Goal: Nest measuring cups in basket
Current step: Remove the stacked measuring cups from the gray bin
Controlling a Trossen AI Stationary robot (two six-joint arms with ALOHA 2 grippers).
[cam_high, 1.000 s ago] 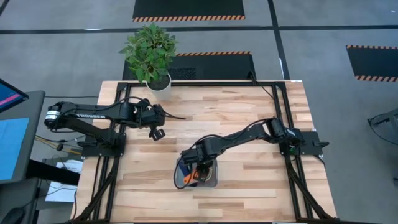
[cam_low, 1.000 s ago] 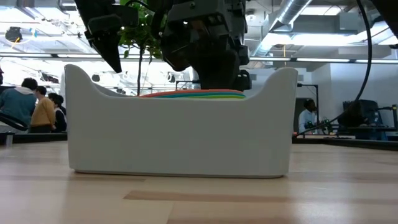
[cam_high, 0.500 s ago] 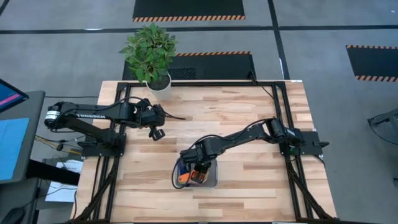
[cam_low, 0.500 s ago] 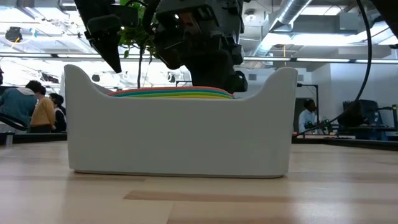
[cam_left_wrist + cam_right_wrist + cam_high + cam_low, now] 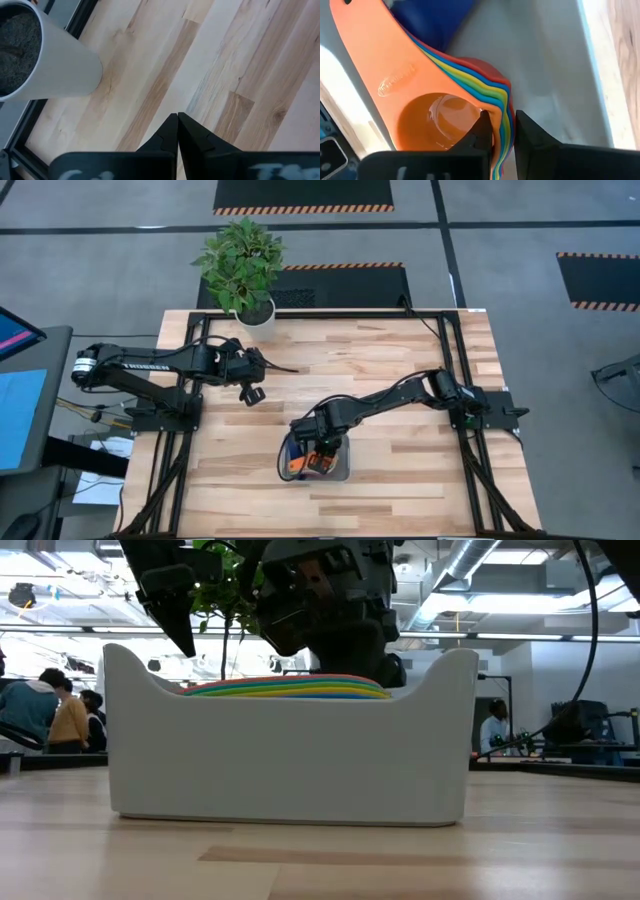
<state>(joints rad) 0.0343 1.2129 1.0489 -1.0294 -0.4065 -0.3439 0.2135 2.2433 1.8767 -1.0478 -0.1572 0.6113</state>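
The pale basket (image 5: 343, 473) stands near the table's near edge, and its wall (image 5: 290, 760) fills the low view. Inside it lies a nested stack of measuring cups (image 5: 485, 95) with the orange one (image 5: 420, 105) on top; their coloured rims (image 5: 290, 689) show just above the wall. A dark blue piece (image 5: 437, 22) lies behind the orange handle. My right gripper (image 5: 322, 449) (image 5: 499, 120) reaches down into the basket and is shut on the stack. My left gripper (image 5: 252, 393) (image 5: 177, 116) is shut and hovers over bare wood near the white pot. My right gripper holds the nested stack by the bowls' rim (image 5: 496, 107), on the side away from the handles. One finger (image 5: 479, 131) is inside the orange bowl and the other (image 5: 532, 132) is outside the stacked walls. It comes from above, and the stack stays inside the basket.
A leafy plant (image 5: 240, 260) in a white pot (image 5: 256, 313) (image 5: 45, 65) stands at the table's far left corner, close to my left gripper. Black frame rails run along the table's left and right sides. People sit in the room behind the table.
My right gripper shifted a little inside the basket, and the stack of cups moved with it toward the table's left. More of the orange cup now shows in the high view.
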